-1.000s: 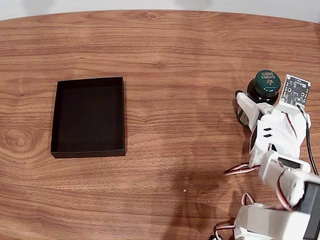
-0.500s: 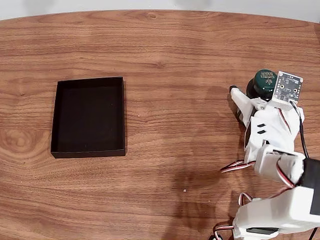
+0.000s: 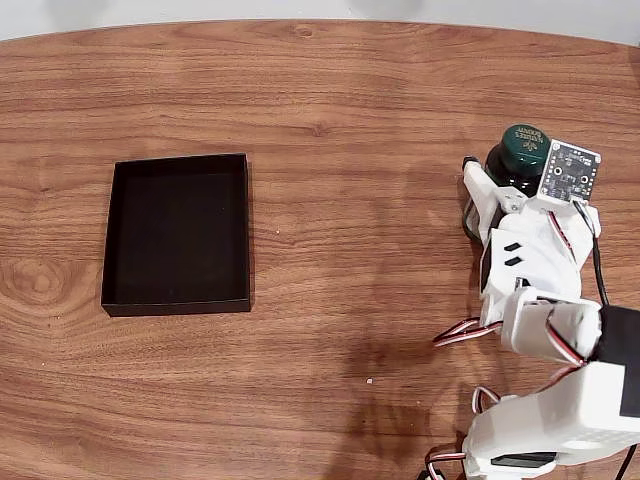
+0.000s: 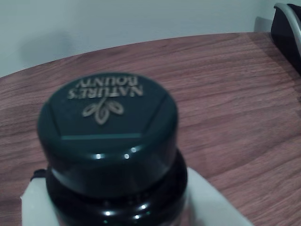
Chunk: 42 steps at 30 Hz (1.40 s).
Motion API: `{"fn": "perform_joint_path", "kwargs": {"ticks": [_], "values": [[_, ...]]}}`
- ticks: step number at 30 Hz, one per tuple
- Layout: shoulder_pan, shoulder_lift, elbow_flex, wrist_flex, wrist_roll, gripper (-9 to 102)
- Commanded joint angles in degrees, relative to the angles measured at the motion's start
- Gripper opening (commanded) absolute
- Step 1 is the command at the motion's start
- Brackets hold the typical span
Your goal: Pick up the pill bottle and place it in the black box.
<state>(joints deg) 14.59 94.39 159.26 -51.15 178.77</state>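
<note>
In the fixed view, a wooden table carries the black box on its left side, lying flat with its low walls up and its dark floor bare. Well apart from it, at the right edge of the table, stands the pill bottle, upright, its round dark green cap facing the camera. The white arm reaches up from the bottom right corner, and the gripper sits at the bottle: one white finger lies against the bottle's left side, while a small circuit board on the wrist covers its right side, so whether the jaws are clenched on the bottle or merely around it cannot be told here. In the wrist view, the pill bottle stands close before the lens, the cap's pale lettering upside down, with white parts of the gripper to its left and right and its base out of view; the wood grain runs on past it to a pale wall.
</note>
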Motion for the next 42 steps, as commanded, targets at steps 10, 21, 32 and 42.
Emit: {"fn": "perform_joint_path", "kwargs": {"ticks": [10, 21, 32, 42], "values": [[-1.93, 5.27, 1.14, -0.97, -1.14, 21], [-6.15, 13.54, 2.99, 2.72, -2.37, 20], [-15.21, 40.78, 9.93, 16.96, -2.11, 19], [-21.36, 50.71, 9.32, 24.52, -0.7, 17]]}}
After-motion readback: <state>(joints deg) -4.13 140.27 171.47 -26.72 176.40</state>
